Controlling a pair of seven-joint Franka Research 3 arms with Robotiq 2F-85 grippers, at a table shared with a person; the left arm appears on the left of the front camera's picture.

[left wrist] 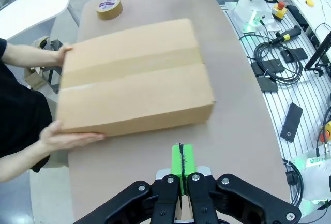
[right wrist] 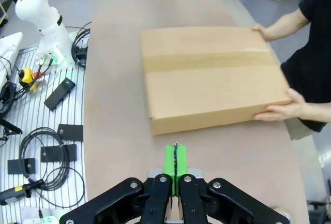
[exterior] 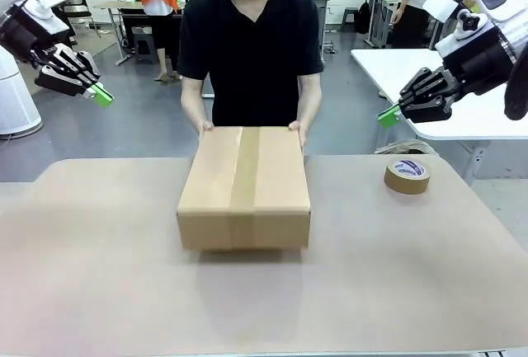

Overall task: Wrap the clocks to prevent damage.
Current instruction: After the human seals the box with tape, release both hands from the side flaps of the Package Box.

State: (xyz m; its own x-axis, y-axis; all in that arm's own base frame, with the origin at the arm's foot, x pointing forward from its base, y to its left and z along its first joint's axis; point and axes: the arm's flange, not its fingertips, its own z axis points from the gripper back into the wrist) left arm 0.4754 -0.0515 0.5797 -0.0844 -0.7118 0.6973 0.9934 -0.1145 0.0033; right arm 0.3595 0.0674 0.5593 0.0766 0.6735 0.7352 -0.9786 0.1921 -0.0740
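Person's hands (exterior: pixel 206 126) grip far corners of taped cardboard box (exterior: pixel 245 185); fingers holding it. L gripper (exterior: pixel 101 94) & R gripper (exterior: pixel 389 115) pinched together, raised either side; tape roll (exterior: pixel 407 175) nearby.

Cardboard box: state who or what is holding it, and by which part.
The person's hands hold the cardboard box at its far end, one at each corner. Both grippers, left and right, are shut on nothing, raised clear of it.
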